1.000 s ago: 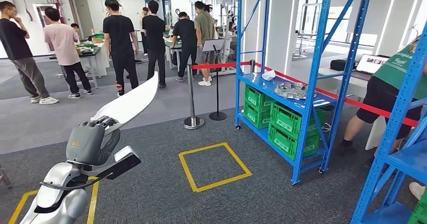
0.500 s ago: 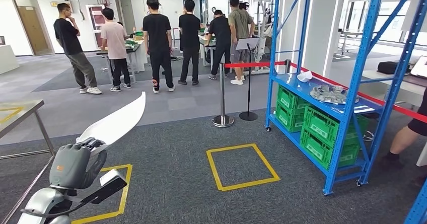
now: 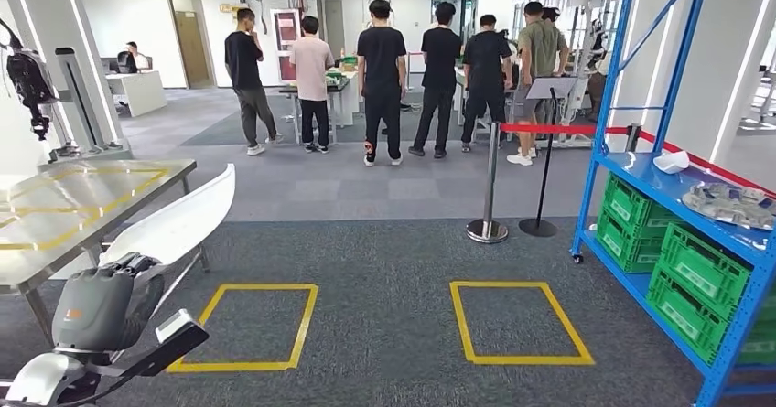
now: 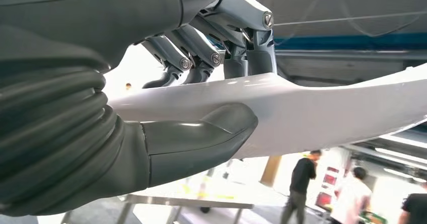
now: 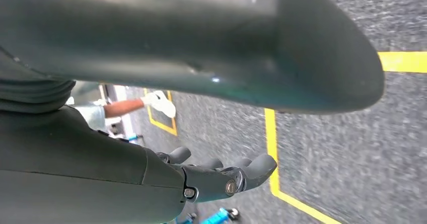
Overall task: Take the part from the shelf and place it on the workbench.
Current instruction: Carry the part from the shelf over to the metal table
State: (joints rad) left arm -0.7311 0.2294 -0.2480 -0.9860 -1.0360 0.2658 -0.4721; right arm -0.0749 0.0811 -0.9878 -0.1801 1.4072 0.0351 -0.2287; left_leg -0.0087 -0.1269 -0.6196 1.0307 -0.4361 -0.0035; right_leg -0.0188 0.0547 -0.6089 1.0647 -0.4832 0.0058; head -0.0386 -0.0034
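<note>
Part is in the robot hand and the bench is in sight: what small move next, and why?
Probably keep turning left toward the workbench. The left robot hand grips the long white part, whose tip is just right of the bench corner, while most of the steel top lies off to the left, so the part isn't yet over it.

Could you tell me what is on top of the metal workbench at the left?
The workbench top shows yellow tape lines and reflections; the white part in the left hand is beside its right edge.

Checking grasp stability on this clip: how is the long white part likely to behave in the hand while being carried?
The white part probably is stiff: it juts far past the left hand without visible sagging. Held near one end, it likely levers against the grip. Its glossy surface may slip.
</note>
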